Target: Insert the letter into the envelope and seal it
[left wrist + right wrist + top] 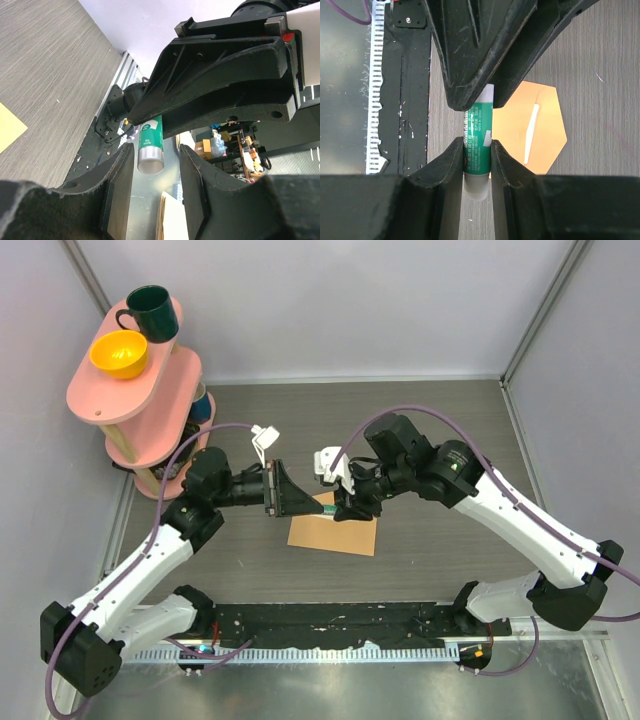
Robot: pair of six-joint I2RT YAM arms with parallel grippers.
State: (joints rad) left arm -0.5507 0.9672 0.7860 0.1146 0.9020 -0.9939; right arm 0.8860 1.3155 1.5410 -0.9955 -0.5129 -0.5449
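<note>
Step in hand, as I read it: glue prep for the seal, not insertion.

- right claw [476, 145] clenched on the green body of a glue stick [478, 125], held in mid-air at centre frame in the top view.
- left claw [156, 146] faces it head-on, fingers straddling the stick's pale end [150, 162]. Left wrist view shows a gap on one side, so it's released, not biting yet. Right wrist view makes it look tighter, but I go with the gap.
- envelope [345, 537] lies flat on the surface [450, 410], directly below the two claws, just under centre in the top view. Flap looks folded out in the right wrist view.
- letter: no separate cream sheet anywhere on the surface. There's a thin pale strip on the envelope in the right wrist view; can't tell if that's the sheet's edge or a glue line. My guess is the letter is already inside.

Next move, judged: left claw clamps the pale end, presumably the cap, right keeps its grip, then pull straight apart along the stick's axis. Off-axis pull risks the stick slipping in the right claw. After that, glue to the flap and fold it down.
</note>
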